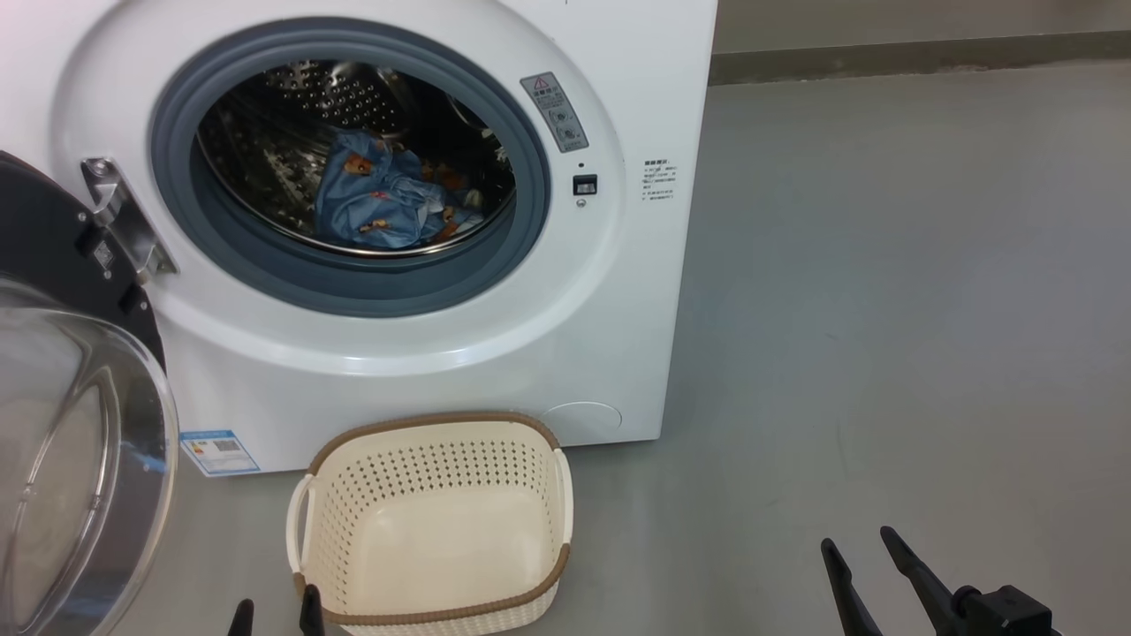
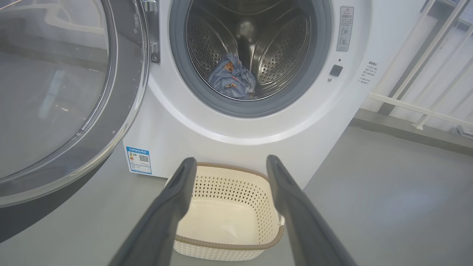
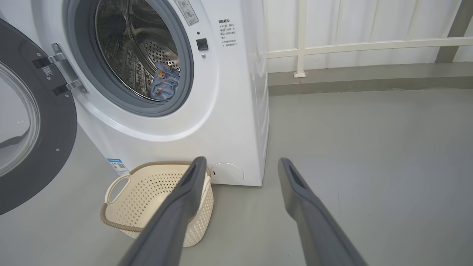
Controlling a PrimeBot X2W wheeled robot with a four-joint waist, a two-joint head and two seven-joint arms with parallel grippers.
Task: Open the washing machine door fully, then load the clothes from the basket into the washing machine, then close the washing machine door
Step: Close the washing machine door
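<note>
Lying in the washing machine [image 1: 424, 353], the clothes [image 1: 389, 199] are loaded; the basket [image 1: 424, 459] at 6 o'clock is empty. Only the washing machine door [image 1: 53, 397], open at 9 o'clock, needs closing. Left gripper [image 1: 275, 614] and right gripper [image 1: 857, 539] gape wide, empty.

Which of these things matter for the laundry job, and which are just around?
For the job:
- washing machine
- washing machine door, standing open
- clothes, in the drum
- basket, empty
- left gripper and right gripper, both open

Just around:
- white railing
- grey floor
</note>
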